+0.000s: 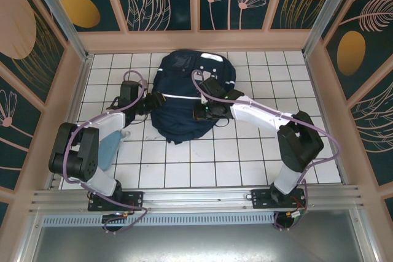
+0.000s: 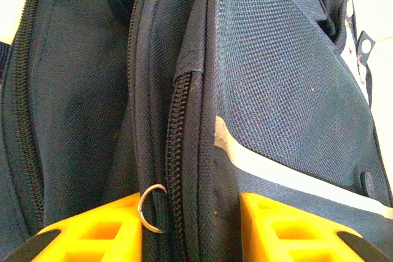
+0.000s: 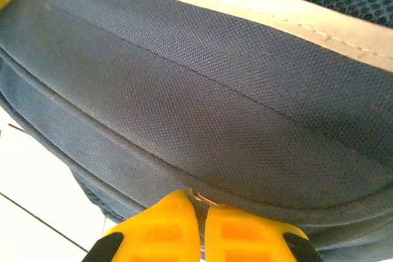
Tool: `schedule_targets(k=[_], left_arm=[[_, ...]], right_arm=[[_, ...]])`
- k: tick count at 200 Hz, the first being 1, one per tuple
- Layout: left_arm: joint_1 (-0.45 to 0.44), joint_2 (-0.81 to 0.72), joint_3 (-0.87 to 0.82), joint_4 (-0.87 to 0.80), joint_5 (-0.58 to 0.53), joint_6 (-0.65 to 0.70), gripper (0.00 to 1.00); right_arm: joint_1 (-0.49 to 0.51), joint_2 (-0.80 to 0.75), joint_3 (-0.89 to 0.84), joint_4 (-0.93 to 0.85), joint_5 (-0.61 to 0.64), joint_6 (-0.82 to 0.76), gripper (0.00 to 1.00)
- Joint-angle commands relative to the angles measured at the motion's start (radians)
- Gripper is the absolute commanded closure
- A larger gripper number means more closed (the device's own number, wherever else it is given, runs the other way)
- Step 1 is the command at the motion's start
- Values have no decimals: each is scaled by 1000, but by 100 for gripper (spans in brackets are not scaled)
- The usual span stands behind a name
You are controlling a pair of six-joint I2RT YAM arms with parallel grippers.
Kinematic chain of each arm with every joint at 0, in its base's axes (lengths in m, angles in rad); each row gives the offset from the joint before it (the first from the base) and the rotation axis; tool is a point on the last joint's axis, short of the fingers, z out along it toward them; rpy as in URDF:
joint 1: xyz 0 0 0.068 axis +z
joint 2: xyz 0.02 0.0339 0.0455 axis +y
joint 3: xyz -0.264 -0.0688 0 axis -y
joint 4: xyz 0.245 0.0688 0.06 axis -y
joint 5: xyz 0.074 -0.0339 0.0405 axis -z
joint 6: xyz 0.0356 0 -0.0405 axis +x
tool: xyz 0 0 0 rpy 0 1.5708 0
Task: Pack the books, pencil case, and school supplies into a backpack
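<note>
Top external view has the backpack [image 1: 184, 84] in the middle of the bench [image 1: 245, 164], the left pincer [image 1: 146, 104] at its 9 o'clock and the right pincer [image 1: 202, 111] at 4. The right is pressed together on a pull [image 3: 206, 197]. The left straddles the zip [image 2: 175, 151] beside a ring [image 2: 152, 208]; I cannot tell if it bites. I'd brace with the left, then draw the pull slowly along the seam.

Navy backpack [image 2: 276, 78] close up, zipper [image 2: 175, 151] down the middle, metal ring [image 2: 150, 210] beside one yellow pincer [image 2: 190, 216] finger
</note>
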Motion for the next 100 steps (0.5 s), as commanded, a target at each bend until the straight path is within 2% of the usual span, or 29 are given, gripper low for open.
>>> schedule_targets(k=[1, 24, 100], left_arm=[[-65, 0, 1, 11, 155, 9, 63], [-87, 5, 8, 23, 154, -2, 65], [-136, 7, 6, 93, 195, -50, 67]], right_arm=[[32, -20, 42, 212, -76, 119, 100], [69, 43, 124, 224, -112, 157, 100], [113, 290, 405, 219, -51, 245, 100]])
